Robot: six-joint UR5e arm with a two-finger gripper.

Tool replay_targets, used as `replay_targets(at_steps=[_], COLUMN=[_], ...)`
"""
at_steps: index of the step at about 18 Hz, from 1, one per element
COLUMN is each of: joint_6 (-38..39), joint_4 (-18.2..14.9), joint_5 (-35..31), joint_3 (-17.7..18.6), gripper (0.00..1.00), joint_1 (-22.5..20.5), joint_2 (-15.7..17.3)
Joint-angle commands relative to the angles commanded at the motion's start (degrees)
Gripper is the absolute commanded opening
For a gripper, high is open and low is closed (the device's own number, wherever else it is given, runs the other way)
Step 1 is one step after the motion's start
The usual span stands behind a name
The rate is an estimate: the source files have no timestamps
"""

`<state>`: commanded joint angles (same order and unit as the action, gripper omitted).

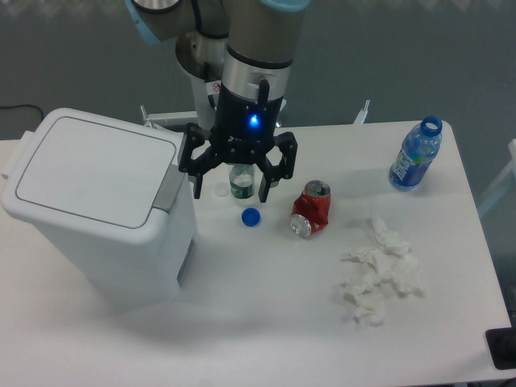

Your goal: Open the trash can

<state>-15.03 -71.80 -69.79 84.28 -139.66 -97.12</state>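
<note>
**Q:** Where does the trash can stand?

**A:** The white trash can [101, 205] sits at the left end of the desk [266, 322], its flat lid [93, 168] down and its grey latch tab [170, 190] facing right, toward the middle of the desk.

**Q:** And the claw?

**A:** The gripper [230, 191] hangs over the desk near the far edge, just right of the can's latch side, a blue light glowing on its black body. Its two fingers are spread wide and pinch nothing. The left-hand fingertip [197, 192] in the frame is just beside the grey tab (whether it touches cannot be told from this angle).

**Q:** What lies between the fingers?

**A:** A small clear bottle [241, 182] stands upright in the gap, behind the fingers, apart from both. A blue cap [251, 217] lies on the desk just in front of it.

**Q:** The rest of the desk?

**A:** A dented red can [311, 209] lies just right of the gripper. A heap of crumpled white tissue [379, 272] spreads toward the right front part of the desk. A capped blue-labelled water bottle [416, 155] stands near the far right corner, well apart from the arm.
</note>
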Motion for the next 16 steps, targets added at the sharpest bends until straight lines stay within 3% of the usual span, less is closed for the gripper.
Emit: replay_targets(at_steps=[6, 16], joint_6=[0.0, 0.0], joint_4=[-0.4, -1.1], joint_5=[0.4, 0.4], joint_3=[2.3, 2.8], gripper=[1.00, 1.00], joint_1=[0.2, 0.8], joint_2=[1.3, 1.6])
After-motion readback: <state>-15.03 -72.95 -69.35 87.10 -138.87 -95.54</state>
